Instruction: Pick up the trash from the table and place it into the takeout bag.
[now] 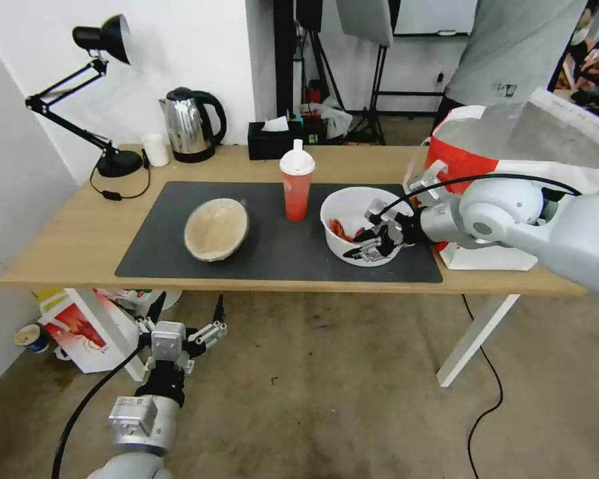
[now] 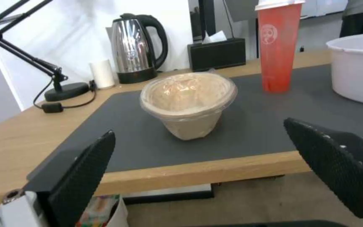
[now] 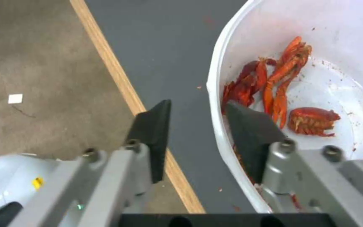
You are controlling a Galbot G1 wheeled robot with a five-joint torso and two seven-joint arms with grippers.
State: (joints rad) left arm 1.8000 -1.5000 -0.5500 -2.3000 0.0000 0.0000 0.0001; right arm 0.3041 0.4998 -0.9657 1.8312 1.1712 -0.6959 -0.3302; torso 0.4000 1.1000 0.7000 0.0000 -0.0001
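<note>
Three leftovers sit on your desk's (image 1: 66,246) dark grey mat (image 1: 273,256): the round tan lidded bowl (image 1: 216,228) toward the left, the red cup (image 1: 297,179) with its white spouted lid upright in the middle, and the wide white bowl (image 1: 353,223) toward the right, with red crayfish scraps (image 3: 282,91) lying in its bottom.

Your right pincer (image 1: 378,245) is at the near rim of the white bowl. Its two dark pads straddle the wall, one inside the bowl and one outside over the mat, with a gap left on either side of the rim, so it is part open and not clamped on anything.

Your left pincer (image 1: 183,332) hangs below the desk's front edge, low over the floor, spread wide and holding nothing. From its wrist camera you look across the mat at the tan bowl, with the cup and the white bowl farther along.

Just beyond the right arm, the takeout bag (image 1: 472,159) stands upright at the right end of the desk, top open, silvery lining showing.
</note>
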